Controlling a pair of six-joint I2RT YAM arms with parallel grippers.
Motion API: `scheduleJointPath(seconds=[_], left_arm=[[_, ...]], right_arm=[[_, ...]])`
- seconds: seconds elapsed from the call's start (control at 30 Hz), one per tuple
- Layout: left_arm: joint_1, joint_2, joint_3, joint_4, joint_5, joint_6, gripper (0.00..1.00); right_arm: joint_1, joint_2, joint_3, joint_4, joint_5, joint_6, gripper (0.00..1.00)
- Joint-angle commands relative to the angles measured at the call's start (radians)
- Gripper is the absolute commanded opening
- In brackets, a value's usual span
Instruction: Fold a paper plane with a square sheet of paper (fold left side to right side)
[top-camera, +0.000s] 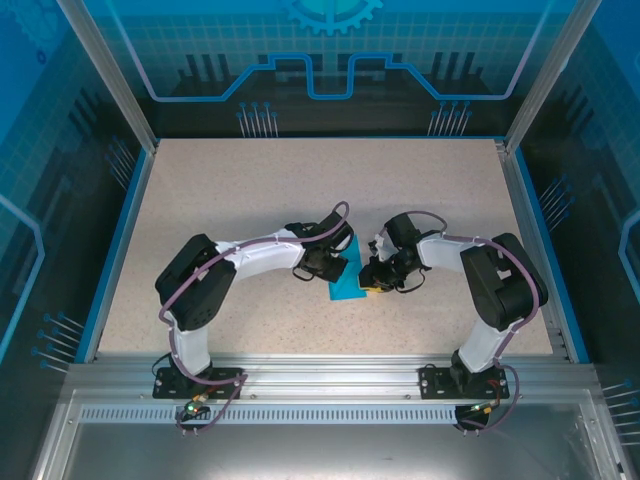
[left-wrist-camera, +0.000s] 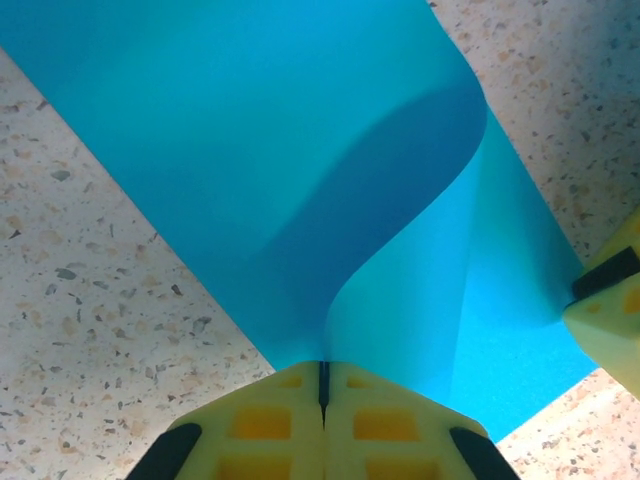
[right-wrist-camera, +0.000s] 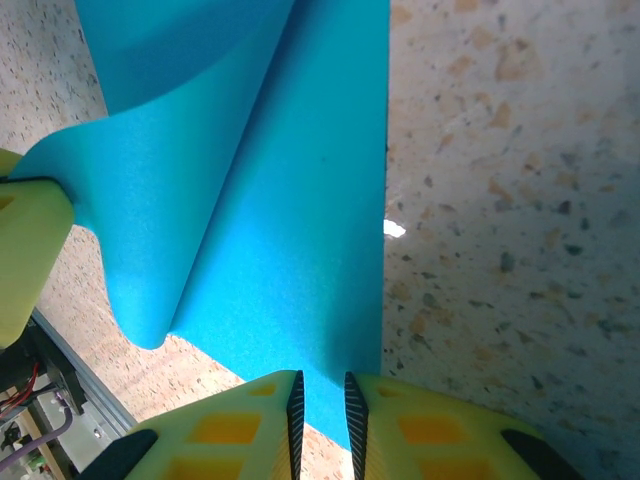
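Observation:
The square sheet of paper (top-camera: 349, 289) is bright cyan-blue and lies on the speckled table between the two arms. My left gripper (left-wrist-camera: 323, 365) is shut on one edge of the sheet (left-wrist-camera: 250, 150), which rises from the table and curls over in an S-shaped wave. My right gripper (right-wrist-camera: 320, 385) stands over the flat near corner of the sheet (right-wrist-camera: 290, 250), jaws a narrow gap apart with the paper lying under them, not pinched. The two grippers (top-camera: 338, 268) (top-camera: 372, 280) sit close together at the table's middle. The paper plane is out of view.
Speckled beige tabletop (top-camera: 300, 190) stretches behind and to both sides of the sheet. A blue rim (top-camera: 118, 240) borders the table, with a metal rail (top-camera: 320, 375) at the near edge. A small white fleck (right-wrist-camera: 394, 229) lies beside the sheet's straight edge.

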Motion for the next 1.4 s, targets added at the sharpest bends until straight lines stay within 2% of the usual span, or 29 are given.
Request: scheduleJointPath(seconds=[0.0,1.37], left_arm=[[0.011,0.023,0.034,-0.022,-0.033,0.025,0.06],[0.016,0.068,0.003,-0.007,-0.047,0.02,0.06]], right_arm=[[0.022,0.033,0.002,-0.044,0.037,-0.017,0.22],[0.024,0.041,0.007,-0.05,0.036,-0.022,0.23]])
